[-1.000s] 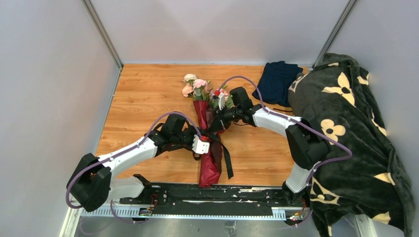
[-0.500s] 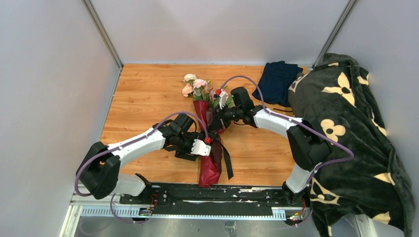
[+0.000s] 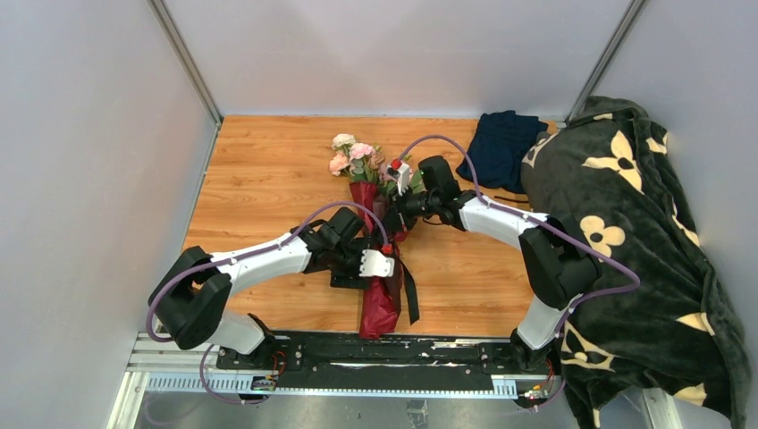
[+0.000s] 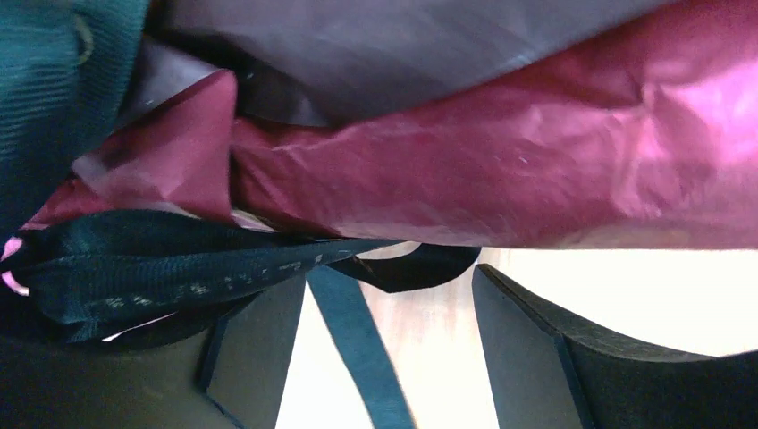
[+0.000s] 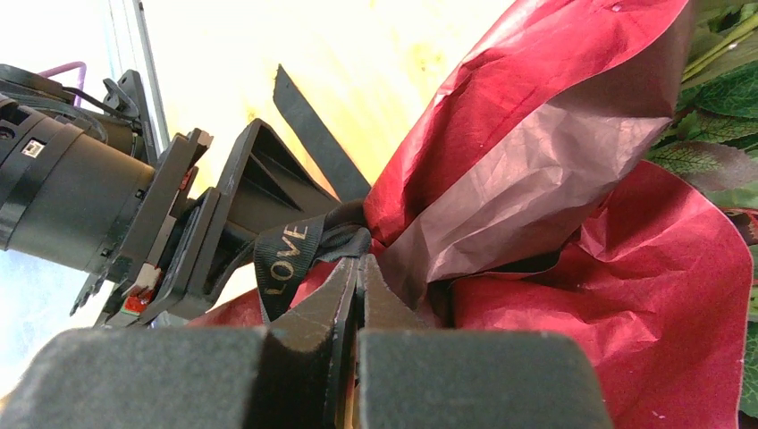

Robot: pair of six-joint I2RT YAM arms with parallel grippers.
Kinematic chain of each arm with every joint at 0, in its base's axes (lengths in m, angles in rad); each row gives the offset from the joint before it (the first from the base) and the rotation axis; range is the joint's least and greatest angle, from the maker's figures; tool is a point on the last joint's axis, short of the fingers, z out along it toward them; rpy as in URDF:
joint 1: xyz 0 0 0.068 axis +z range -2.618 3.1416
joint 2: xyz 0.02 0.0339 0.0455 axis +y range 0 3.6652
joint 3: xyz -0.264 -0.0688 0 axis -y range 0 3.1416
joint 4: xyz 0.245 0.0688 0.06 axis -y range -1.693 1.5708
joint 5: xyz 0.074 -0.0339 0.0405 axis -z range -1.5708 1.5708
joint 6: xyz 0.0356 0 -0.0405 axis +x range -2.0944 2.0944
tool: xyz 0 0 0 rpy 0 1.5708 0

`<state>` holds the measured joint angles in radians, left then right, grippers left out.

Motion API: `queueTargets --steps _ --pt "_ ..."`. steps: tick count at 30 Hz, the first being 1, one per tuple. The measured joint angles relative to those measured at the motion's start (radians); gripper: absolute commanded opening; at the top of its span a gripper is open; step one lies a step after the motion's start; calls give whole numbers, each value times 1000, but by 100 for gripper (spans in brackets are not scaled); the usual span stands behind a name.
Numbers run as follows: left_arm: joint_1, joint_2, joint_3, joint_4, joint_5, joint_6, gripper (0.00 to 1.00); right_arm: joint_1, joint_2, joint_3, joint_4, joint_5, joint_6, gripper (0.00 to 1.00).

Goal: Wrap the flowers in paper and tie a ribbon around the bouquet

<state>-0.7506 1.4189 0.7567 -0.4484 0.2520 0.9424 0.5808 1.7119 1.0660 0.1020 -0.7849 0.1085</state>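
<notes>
Left gripper: jaws wide, against bouquet left side at mid-length, ribbon strand between fingers. Bouquet at table centre, long axis near-far; flowers toward far edge, paper tail toward near edge. Right gripper: at bouquet right side, pinched closed on ribbon.

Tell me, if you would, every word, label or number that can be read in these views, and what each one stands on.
"LOVE": pale gold capitals on the black ribbon, seen in the right wrist view.
A faint row of pale print on the same ribbon in the left wrist view: too blurred to read.
Top view: no text that can be read.
</notes>
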Motion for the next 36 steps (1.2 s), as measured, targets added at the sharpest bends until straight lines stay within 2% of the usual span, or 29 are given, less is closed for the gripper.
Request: queueTargets --steps 2,5,12,13,15,17,18,24,27,36 --pt "-6 0 6 6 -7 -83 81 -2 0 0 5 0 4 0" --pt "-8 0 22 5 -26 -245 81 -6 0 -6 13 0 6 0" --pt "-10 3 -2 57 -104 -515 65 -10 0 -25 33 -2 21 0" --pt "-10 6 -4 68 -111 -536 59 -10 0 -26 36 -4 23 0" --pt "-10 14 -6 95 -113 -577 39 -10 0 -26 39 -7 26 0" --pt "-11 23 -6 114 -100 -599 3 -10 0 -26 40 -8 26 0" --pt "-11 26 -6 122 -89 -605 0 -10 0 -26 40 -8 26 0" --pt "-11 18 -6 124 -51 -618 0 -27 0 -30 50 -15 35 0" --pt "-8 -8 -6 100 -58 -573 0 -52 -16 -51 55 1 47 0" --pt "112 -66 -52 96 -247 -124 0 -133 -225 -265 5 127 108 0"
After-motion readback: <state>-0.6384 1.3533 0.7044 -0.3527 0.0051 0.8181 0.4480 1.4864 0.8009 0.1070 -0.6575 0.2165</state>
